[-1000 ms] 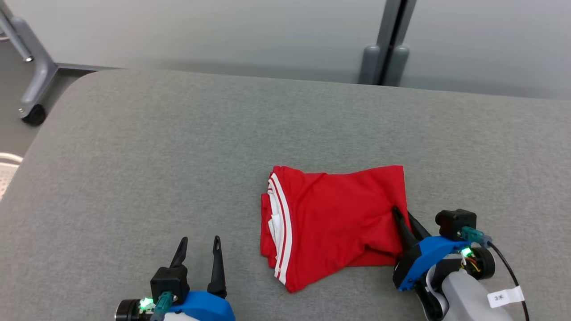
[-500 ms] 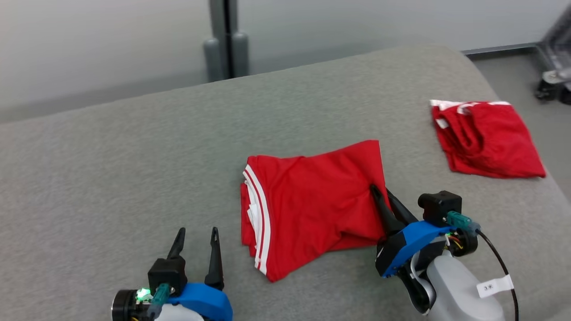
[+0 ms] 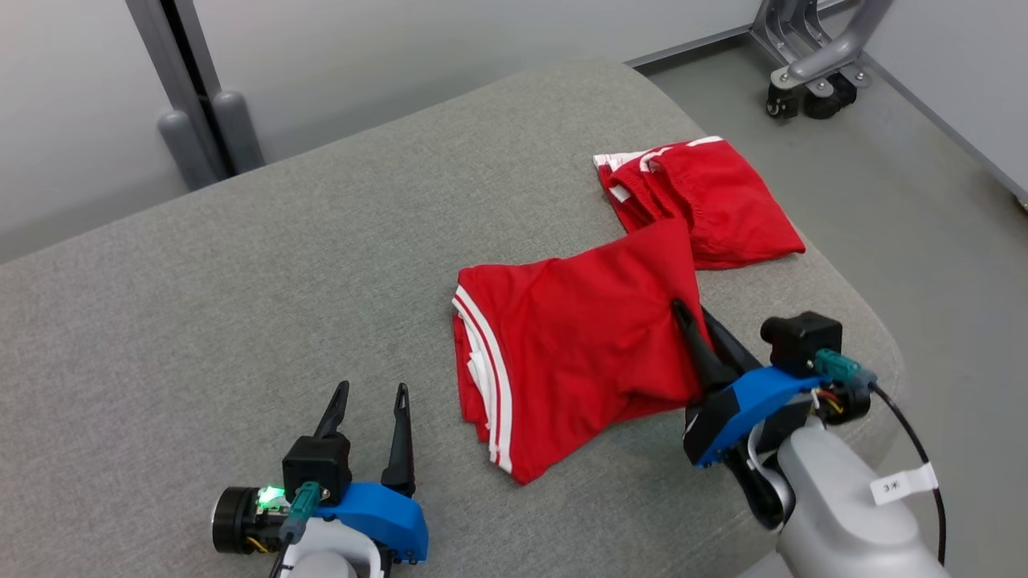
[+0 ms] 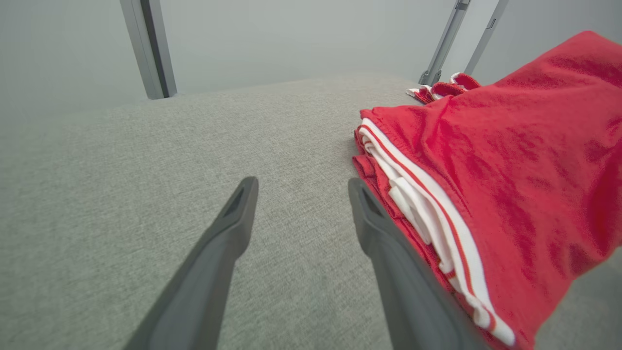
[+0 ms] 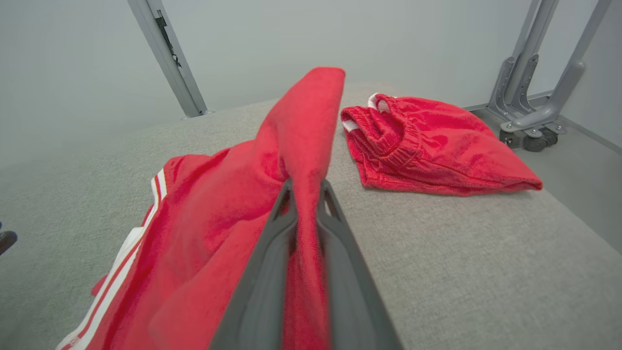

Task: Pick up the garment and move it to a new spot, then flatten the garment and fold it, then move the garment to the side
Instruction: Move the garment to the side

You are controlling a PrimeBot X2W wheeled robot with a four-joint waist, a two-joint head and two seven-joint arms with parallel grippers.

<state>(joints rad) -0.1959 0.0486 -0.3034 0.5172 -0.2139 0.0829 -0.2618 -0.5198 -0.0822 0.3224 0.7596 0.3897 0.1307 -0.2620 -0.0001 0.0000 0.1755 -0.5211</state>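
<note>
Since half a second ago our head camera has swung to the right, and the folded red garment (image 3: 578, 345) has travelled the same way. Its far right corner now reaches the second red garment (image 3: 707, 201), which lay well apart from it before.

We judge this is the last step, moving the garment to the side. Our right gripper (image 3: 692, 315) has its jaws clenched on the garment's right edge and lifts it, while the striped left edge rests on the grey counter (image 3: 241, 281). Our left gripper (image 3: 373, 389) waits at the near left, jaws released.

Next we must lay the garment down and let go without spoiling the fold. The counter's rounded right edge is near and the other garment takes the far right corner, so room is small there. On the left the counter is wide and open.
</note>
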